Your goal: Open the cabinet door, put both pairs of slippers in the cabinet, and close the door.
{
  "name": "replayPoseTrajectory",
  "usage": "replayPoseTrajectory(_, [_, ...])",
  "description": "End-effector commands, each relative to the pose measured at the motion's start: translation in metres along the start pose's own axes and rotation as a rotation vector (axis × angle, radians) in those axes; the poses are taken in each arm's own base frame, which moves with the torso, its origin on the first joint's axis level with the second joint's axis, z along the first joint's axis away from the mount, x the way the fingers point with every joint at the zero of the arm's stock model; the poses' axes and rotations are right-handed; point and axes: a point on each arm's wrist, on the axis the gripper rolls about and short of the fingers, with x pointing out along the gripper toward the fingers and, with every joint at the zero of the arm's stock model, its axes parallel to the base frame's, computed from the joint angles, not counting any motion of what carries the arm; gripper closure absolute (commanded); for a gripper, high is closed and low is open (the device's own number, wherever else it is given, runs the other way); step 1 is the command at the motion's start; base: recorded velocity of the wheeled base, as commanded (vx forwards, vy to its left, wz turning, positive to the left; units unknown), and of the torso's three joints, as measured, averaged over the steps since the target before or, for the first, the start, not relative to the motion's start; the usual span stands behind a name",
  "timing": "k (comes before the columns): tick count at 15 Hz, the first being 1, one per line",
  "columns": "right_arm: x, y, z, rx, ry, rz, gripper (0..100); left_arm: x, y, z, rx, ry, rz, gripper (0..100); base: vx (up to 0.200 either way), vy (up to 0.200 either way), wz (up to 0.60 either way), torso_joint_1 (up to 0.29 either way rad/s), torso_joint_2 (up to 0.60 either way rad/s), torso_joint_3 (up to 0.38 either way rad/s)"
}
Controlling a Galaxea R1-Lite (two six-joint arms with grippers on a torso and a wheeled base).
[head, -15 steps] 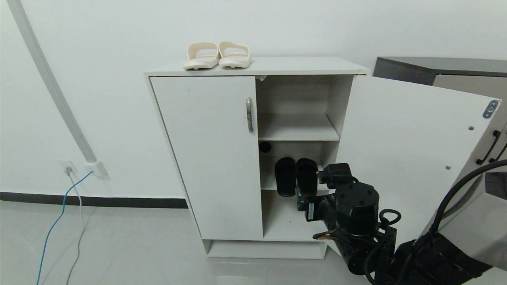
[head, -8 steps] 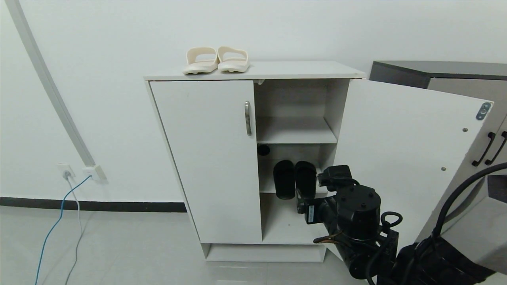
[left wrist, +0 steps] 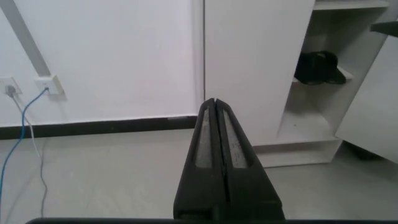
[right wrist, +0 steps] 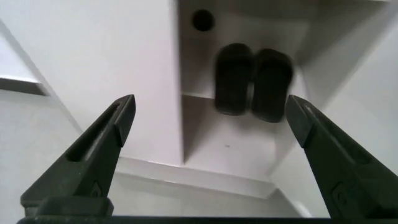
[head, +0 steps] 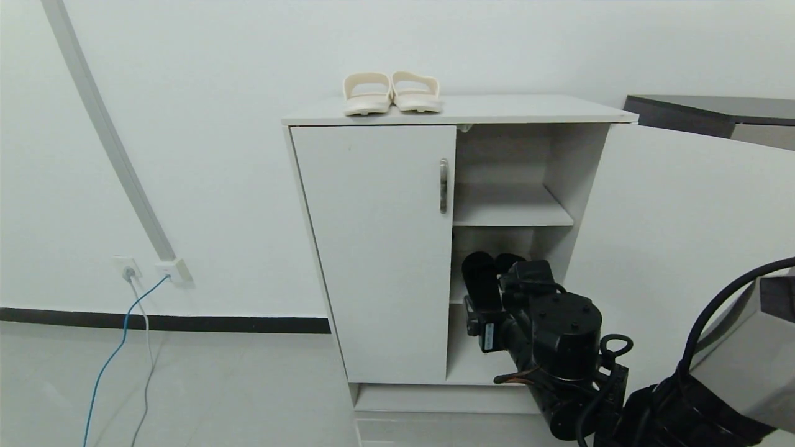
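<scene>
Sitting side by side on the flat white cabinet (head: 372,248) top are smooth cream slippers (head: 392,93), round black slippers (head: 481,279) lie on its middle shelf (right wrist: 196,84) past the open door (head: 683,236), the right hand (right wrist: 210,109) is spread apart before them, and the left hand (left wrist: 214,109) is pressed together over bare floor (left wrist: 93,162).

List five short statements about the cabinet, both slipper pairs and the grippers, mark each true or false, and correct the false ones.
1. The beige slippers sit on top of the cabinet. True.
2. The black slippers lie on the floor. False: they lie inside the cabinet.
3. The right door stands open. True.
4. The left gripper is open. False: it is shut and holds nothing.
5. The right gripper holds a slipper. False: it is open and empty, facing the black slippers.
</scene>
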Motion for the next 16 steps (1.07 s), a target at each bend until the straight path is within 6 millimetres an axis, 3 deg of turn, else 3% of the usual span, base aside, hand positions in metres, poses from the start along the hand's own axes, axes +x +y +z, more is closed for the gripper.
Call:
replayPoseTrajectory(1, [-0.001, -0.001, -0.002, -0.001, 0.002, 0.001, 0, 0.000, 0.000, 0.000, 0.000, 0.001, 0.001, 100, 0.000, 0.200, 0.00, 0.002, 0.00, 0.002])
replayPoseTrajectory(3, [-0.001, -0.006, -0.005, -0.015, -0.013, 0.002, 0, 0.000, 0.000, 0.000, -0.001, 0.001, 0.001, 100, 0.000, 0.200, 0.00, 0.000, 0.00, 0.002])
replayPoseTrajectory(16, [-0.001, -0.016, -0.009, -0.056, -0.009, -0.018, 0, 0.000, 0.000, 0.000, 0.000, 0.000, 0.001, 100, 0.000, 0.000, 0.00, 0.000, 0.00, 0.000])
